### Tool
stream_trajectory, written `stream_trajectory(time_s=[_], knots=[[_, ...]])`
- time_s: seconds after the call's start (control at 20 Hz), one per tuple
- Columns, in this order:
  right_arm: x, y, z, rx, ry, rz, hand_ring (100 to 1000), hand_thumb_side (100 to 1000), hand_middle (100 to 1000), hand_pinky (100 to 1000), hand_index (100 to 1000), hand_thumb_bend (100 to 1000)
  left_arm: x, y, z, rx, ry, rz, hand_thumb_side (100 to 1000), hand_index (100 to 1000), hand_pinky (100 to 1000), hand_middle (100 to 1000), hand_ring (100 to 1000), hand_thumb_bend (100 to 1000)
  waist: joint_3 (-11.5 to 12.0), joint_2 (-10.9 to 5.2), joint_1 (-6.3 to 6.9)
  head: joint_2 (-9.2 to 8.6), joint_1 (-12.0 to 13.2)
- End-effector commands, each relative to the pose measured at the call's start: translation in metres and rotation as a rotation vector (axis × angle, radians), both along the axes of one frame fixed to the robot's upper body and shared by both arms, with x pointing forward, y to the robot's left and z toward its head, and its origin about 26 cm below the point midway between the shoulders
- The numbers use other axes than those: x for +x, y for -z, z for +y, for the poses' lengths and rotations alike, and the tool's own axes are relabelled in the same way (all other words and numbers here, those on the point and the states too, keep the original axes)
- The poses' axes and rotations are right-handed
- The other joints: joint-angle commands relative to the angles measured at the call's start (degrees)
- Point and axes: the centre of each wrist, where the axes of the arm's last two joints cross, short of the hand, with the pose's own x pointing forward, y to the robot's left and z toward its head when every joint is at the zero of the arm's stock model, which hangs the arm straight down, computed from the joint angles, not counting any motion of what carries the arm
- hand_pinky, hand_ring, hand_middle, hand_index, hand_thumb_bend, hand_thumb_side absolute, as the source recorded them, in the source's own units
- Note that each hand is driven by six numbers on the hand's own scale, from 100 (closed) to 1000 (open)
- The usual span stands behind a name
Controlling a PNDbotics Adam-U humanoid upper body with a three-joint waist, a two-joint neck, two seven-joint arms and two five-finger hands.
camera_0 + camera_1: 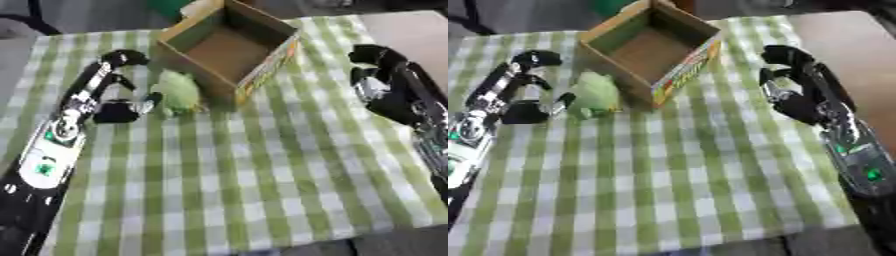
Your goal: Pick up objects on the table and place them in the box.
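Clearly the left hand (118,102) is sitting nearer, its fingers curling apart just beside the green toy (179,92), which is lying against the box (262,67) near the tablecloth's (262,175) far edge.

Green toy (179,91) — perhaps touching box (262,70)

Stereo head cams, downward, shared table (262,175)
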Motion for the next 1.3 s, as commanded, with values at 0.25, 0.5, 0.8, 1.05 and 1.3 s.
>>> stream_trajectory(time_s=[0.25,0.5,0.8,1.05,1.3], knots=[[0.002,-0.01,0.0,-0.009,-0.012,-0.023,854,409,770,744,866,100,0.011,-0.004,-0.006,0.025,-0.032,-0.021,129,784,619,824,903,445,-0.58,-1.08,-0.35,-0.39,0.17],[0.003,-0.009,0.001,-0.008,-0.018,-0.02,854,411,771,744,867,100,0.016,0.001,-0.01,0.051,-0.055,-0.016,167,787,621,826,904,496,-1.13,-0.98,-0.47,-0.44,0.13],[0.004,-0.008,0.003,-0.006,-0.027,-0.016,854,413,771,744,867,100,0.024,0.007,-0.015,0.143,-0.102,-0.033,217,793,637,833,914,613,-1.94,-1.06,-0.49,-0.57,0.41],[0.004,-0.007,0.004,-0.003,-0.033,-0.011,854,420,771,743,867,100,0.028,0.014,-0.023,0.206,-0.131,-0.041,285,801,657,847,926,693,-2.33,-1.03,-0.49,-0.65,0.68],[0.004,-0.005,0.005,-0.002,-0.037,-0.007,854,421,771,743,867,100,0.029,0.021,-0.026,0.267,-0.135,-0.032,308,808,667,852,932,730,-2.52,-0.93,-0.52,-0.64,0.78]])
